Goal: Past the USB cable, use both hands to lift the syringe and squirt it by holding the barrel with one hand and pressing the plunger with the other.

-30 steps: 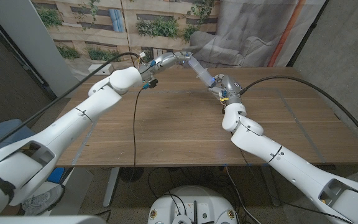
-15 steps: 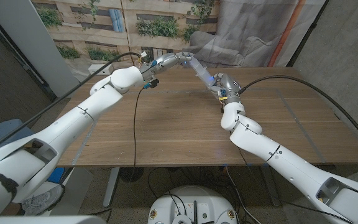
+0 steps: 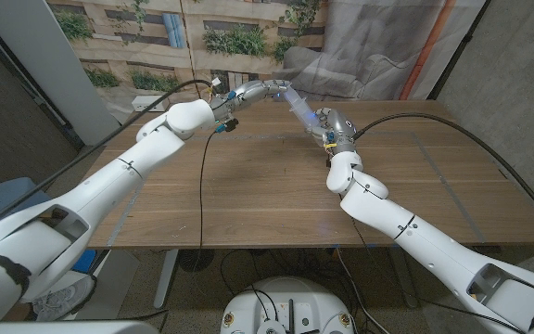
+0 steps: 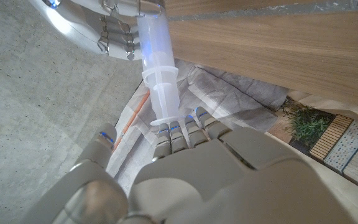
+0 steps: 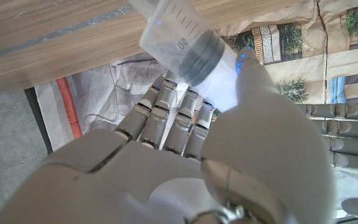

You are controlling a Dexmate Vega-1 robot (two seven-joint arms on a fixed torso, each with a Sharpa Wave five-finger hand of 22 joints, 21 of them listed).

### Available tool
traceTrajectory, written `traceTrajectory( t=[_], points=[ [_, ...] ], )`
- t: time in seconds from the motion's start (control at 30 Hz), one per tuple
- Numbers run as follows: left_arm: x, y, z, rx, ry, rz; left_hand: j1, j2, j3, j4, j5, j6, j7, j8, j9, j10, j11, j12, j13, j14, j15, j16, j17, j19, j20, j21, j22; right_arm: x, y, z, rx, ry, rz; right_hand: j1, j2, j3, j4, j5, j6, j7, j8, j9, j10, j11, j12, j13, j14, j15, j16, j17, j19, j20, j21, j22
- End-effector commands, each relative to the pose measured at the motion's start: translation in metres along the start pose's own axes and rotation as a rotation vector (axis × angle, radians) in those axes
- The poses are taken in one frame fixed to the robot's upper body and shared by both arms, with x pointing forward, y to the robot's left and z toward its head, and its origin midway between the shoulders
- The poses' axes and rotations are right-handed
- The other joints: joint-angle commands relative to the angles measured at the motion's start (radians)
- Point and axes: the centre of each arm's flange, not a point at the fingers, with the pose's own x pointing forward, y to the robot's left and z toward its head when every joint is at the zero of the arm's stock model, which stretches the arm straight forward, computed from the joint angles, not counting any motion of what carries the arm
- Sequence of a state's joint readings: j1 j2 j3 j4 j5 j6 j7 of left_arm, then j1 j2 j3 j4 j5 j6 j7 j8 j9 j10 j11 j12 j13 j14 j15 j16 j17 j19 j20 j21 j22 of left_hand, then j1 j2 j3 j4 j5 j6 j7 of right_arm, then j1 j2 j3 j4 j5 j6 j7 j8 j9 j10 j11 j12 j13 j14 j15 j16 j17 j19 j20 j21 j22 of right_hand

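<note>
Fingers of the right hand (image 3: 324, 121) wrap the clear plastic syringe (image 3: 297, 104) barrel (held above the wooden table (image 3: 276, 186)); the left hand (image 3: 256, 91) presses its plunger end with extended fingertips.

A lab: wooden table (image 3: 248, 195), printed garden backdrop (image 3: 202, 37), bare concrete floor (image 4: 36, 93).

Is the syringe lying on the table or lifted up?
Lifted: the syringe hangs slanted above the table, the right robot hand holding its barrel, the left robot hand at its plunger.
</note>
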State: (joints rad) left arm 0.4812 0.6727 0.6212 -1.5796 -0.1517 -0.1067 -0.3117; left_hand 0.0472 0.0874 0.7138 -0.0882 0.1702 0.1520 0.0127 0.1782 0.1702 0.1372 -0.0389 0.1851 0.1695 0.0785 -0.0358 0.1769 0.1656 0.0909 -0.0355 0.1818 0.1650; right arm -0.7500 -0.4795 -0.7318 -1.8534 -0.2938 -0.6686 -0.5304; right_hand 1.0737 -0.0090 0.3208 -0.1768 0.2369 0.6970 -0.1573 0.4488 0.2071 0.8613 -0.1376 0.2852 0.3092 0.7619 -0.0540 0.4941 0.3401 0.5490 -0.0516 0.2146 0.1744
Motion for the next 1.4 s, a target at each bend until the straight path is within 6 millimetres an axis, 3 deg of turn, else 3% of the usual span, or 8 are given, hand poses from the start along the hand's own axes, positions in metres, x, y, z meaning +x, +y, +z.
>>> traceTrajectory(
  t=[0.03,1.1,1.4],
  points=[
    [0.005,-0.007,-0.004,-0.023,0.0,-0.026,-0.01,0.066,0.004,0.005,0.006,0.006,0.003,0.003,0.002,0.011,0.003,0.003,0.002,0.012,-0.036,0.001,0.001,0.0,-0.064,0.008,0.004,0.002,0.001,0.003,0.013,-0.004,-0.014,0.129,0.131,-0.002,0.006,0.006,0.056,-0.049,-0.001,0.004,0.069,-0.06,0.001,0.002,0.034,-0.186,0.001,0.004,0.012,-0.108,0.005,0.006],
    [0.014,-0.018,-0.007,-0.046,-0.001,-0.06,-0.013,0.063,0.008,0.008,0.006,0.008,0.003,0.003,0.002,0.014,0.004,0.003,0.002,0.016,-0.035,0.0,0.001,-0.001,-0.064,0.007,0.004,0.004,0.001,0.001,0.02,0.004,-0.03,0.141,0.133,-0.011,0.008,0.009,0.055,-0.049,-0.012,0.005,0.076,-0.059,-0.006,0.009,0.04,-0.186,-0.004,0.018,0.01,-0.109,0.004,0.006],
    [0.01,-0.005,0.002,0.001,-0.008,-0.022,-0.015,0.063,0.009,0.01,0.006,0.009,0.004,0.003,0.003,0.01,0.004,0.001,0.002,0.013,-0.033,-0.001,0.002,-0.003,-0.059,0.006,0.004,0.003,0.003,-0.003,0.015,0.015,-0.019,0.143,0.133,-0.013,0.008,0.009,0.056,-0.049,-0.014,0.005,0.077,-0.059,-0.007,0.011,0.041,-0.186,-0.007,0.021,0.011,-0.109,0.005,0.006]
  ],
)
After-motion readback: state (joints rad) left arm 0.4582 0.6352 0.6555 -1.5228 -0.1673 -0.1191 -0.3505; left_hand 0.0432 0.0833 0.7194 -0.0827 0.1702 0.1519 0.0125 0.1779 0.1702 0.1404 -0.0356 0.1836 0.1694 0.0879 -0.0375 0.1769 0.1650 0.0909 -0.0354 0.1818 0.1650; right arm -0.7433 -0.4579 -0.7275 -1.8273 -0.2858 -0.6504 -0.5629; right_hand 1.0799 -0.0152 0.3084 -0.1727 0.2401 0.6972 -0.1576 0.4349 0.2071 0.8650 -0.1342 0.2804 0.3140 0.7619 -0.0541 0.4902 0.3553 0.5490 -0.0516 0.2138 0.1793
